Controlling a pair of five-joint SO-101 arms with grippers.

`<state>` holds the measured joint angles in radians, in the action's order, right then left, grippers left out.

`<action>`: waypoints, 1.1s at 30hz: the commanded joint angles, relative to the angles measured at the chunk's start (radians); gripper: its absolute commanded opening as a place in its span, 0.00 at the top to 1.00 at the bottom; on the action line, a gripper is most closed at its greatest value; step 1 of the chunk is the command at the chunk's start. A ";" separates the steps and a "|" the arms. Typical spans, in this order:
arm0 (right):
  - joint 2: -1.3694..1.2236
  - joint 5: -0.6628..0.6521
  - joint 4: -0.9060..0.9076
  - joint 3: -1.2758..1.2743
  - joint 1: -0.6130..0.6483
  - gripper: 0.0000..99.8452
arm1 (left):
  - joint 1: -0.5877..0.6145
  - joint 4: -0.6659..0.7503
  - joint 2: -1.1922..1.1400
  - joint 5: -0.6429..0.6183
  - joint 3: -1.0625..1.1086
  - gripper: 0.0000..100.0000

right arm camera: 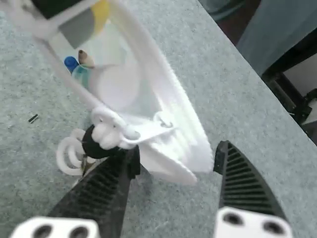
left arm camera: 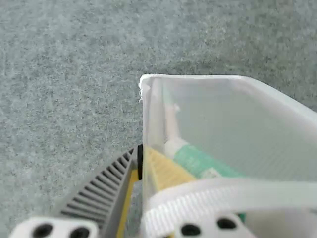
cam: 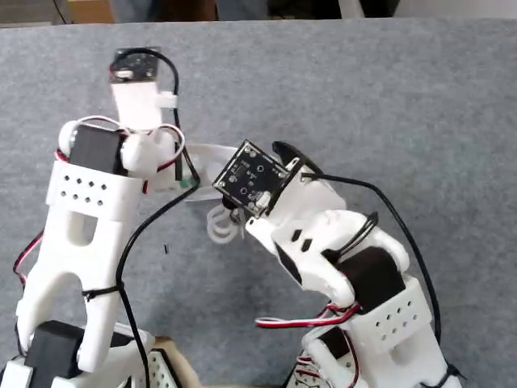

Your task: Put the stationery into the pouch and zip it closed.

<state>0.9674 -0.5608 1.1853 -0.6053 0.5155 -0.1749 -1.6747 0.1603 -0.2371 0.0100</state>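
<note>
Table (cam: 380, 97): grey, felt-like surface with a fine speckled nap; one short dark fleck (cam: 166, 249) lies loose on it

Translucent white plastic pouch (cam: 212, 156) (left arm camera: 237, 124) (right arm camera: 126, 87): soft frosted walls, with woven white zipper tape (right arm camera: 181, 116) along the mouth. It sits near mid-table between the two arms, and the mouth stands open

Left gripper (left arm camera: 142, 154): clamped on one end of the pouch. The grey ribbed finger (left arm camera: 106, 181) presses the outside of the wall, and a yellow ribbed face shows through the plastic on the inner side

Right gripper (right arm camera: 178, 151): jaws spread wide and holding nothing. Its black sawtooth-ribbed fingers (right arm camera: 101, 196) stand to either side of the pouch's other end, where the zipper stops

Stationery inside the pouch: a green-and-white cylindrical stick (left arm camera: 198, 159) lying lengthwise, a rounded blue cap (right arm camera: 71, 63) and a brown wooden pencil tip (right arm camera: 84, 56). Beside them is a pale round shape I cannot identify

Zipper pull: a small white plastic tab (right arm camera: 162, 120) on the tape, then knotted white cord to a round black bead (right arm camera: 94, 144) just beside one black finger. The cord ends in coiled white loops (right arm camera: 68, 151) (cam: 220, 226) resting on the table
</note>
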 commanded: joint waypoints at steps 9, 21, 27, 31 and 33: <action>-0.048 -0.077 -0.002 0.031 0.014 0.76 | -0.013 -0.038 -0.035 0.011 0.131 0.97; -0.048 -0.071 -0.072 0.030 0.011 0.99 | -0.013 -0.040 -0.028 0.006 0.127 0.97; -0.048 -0.071 -0.072 0.030 0.011 0.99 | -0.016 -0.040 -0.028 0.005 0.124 0.97; -0.048 -0.071 -0.072 0.030 0.011 0.99 | -0.018 -0.040 -0.026 0.005 0.122 0.97; -0.048 -0.071 -0.072 0.030 0.011 0.99 | -0.022 -0.038 -0.026 0.005 0.116 0.97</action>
<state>0.9214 -0.6299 1.1454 -0.6053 0.5140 -0.1765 -1.6763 0.1603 -0.2340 0.0100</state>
